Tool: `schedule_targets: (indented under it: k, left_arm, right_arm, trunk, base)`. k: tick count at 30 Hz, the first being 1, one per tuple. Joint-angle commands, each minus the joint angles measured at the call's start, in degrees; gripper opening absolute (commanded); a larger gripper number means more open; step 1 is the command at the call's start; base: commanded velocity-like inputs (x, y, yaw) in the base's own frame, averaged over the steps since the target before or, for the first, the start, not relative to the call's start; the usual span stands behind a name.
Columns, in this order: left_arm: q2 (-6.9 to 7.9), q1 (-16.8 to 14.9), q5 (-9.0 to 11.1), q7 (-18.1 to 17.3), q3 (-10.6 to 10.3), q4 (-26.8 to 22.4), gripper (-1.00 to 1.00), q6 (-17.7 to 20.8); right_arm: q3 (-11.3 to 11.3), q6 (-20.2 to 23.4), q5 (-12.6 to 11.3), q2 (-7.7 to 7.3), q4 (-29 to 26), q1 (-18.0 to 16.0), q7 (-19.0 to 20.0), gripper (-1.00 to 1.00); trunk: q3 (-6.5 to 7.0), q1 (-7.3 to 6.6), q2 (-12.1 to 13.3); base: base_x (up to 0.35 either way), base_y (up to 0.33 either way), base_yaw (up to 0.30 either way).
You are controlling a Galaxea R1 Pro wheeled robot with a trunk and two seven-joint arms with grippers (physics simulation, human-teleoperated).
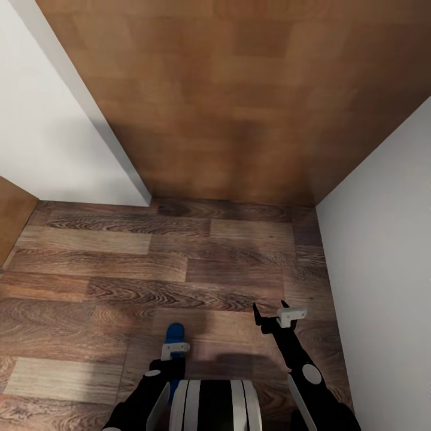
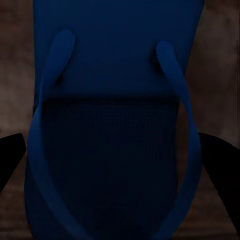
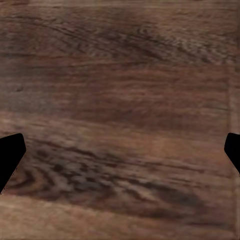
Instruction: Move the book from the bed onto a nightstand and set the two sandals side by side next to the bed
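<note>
One bright blue sandal [image 1: 175,331] sticks out forward from my left gripper [image 1: 174,346], held low over the wood-plank floor just ahead of my base. The left wrist view looks close onto the sandal [image 2: 117,75], strap side up, with a dark fingertip [image 2: 11,160] at each side of its sole; the gripper is shut on it. My right gripper [image 1: 274,314] hangs open over bare floor [image 3: 120,100] near the right wall, with nothing between its fingers. The book, the bed, the nightstands and the second sandal are out of view.
A tall brown wooden panel [image 1: 239,102] closes off the space straight ahead. White walls stand at the left [image 1: 54,137] and close on the right [image 1: 383,239]. Wood-plank floor [image 1: 149,269] lies between them, with another brown surface [image 1: 12,215] at the far left edge.
</note>
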Motion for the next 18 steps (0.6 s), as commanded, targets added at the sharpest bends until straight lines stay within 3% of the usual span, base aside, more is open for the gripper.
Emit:
schedule_targets:
  k: [1,18]
  left_arm:
    - [-0.01,0.01,0.01,0.23,-0.03,-0.10,-1.00,0.34]
    - [-0.01,0.01,0.04,0.23,0.00,-0.10,-1.00,0.35]
  right_arm:
    - [-0.06,-0.18,-0.05,0.01,0.03,-0.01,0.24,1.00]
    - [-0.08,-0.15,-0.05,0.00,0.03,-0.01,0.24,1.00]
  trunk:
    - [0.20,-0.03,0.00]
    - [3.97,-0.47,0.23]
  base:
    - [0.000,0.000,0.000]
    - [0.000,0.000,0.000]
